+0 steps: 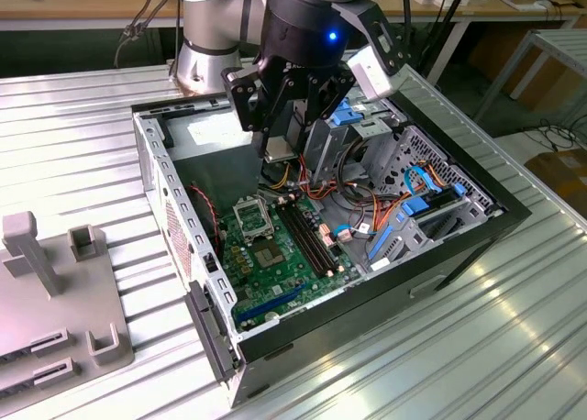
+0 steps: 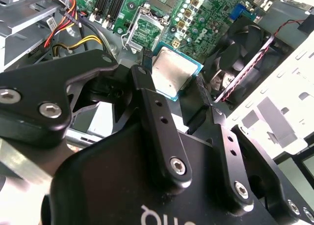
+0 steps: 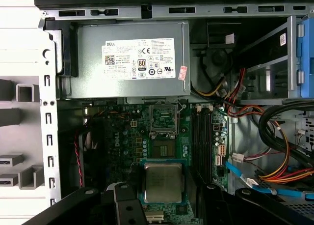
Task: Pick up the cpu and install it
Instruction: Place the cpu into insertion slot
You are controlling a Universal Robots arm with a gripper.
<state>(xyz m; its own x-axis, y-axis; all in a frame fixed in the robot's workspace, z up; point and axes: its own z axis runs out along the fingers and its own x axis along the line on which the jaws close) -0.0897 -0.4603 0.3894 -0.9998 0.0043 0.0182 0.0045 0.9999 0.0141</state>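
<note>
1. Your hand (image 1: 282, 143) sits in the upper middle of the exterior view, raised over the open computer case (image 1: 174, 218). It is pinching the cpu (image 1: 277, 149).
2. In the second wrist view the hand (image 2: 172, 76) has its fingers (image 2: 197, 95) pressed against two opposite edges of the cpu (image 2: 172, 78). The chip's silver top faces the camera and it lies roughly flat.
3. The cpu is in the air, apart from the board, so I judge it as lifted but not yet seated.
4. In the exterior view the socket frame (image 1: 252, 216) lies below the hand and a little toward the lower left, on the green motherboard (image 1: 275, 264).
5. In the first wrist view the cpu (image 3: 162, 182) is square, with no long axis to mind. Its edges run about parallel with those of the socket frame (image 3: 163, 118), which is near it but not under it.
6. The room is tight:
   - The memory slots (image 3: 201, 136) run just beside the socket.
   - The power supply (image 3: 130, 63) stands on the socket's far side from the cpu.
   - Loose coloured cables (image 1: 353, 195) hang near the hand.
   - A black fan (image 2: 240, 53) sits close by the chip.
7. The case rests on a ribbed metal table (image 1: 459, 347). A grey fixture (image 1: 55, 292) stands well apart on the exterior view's left.
</note>
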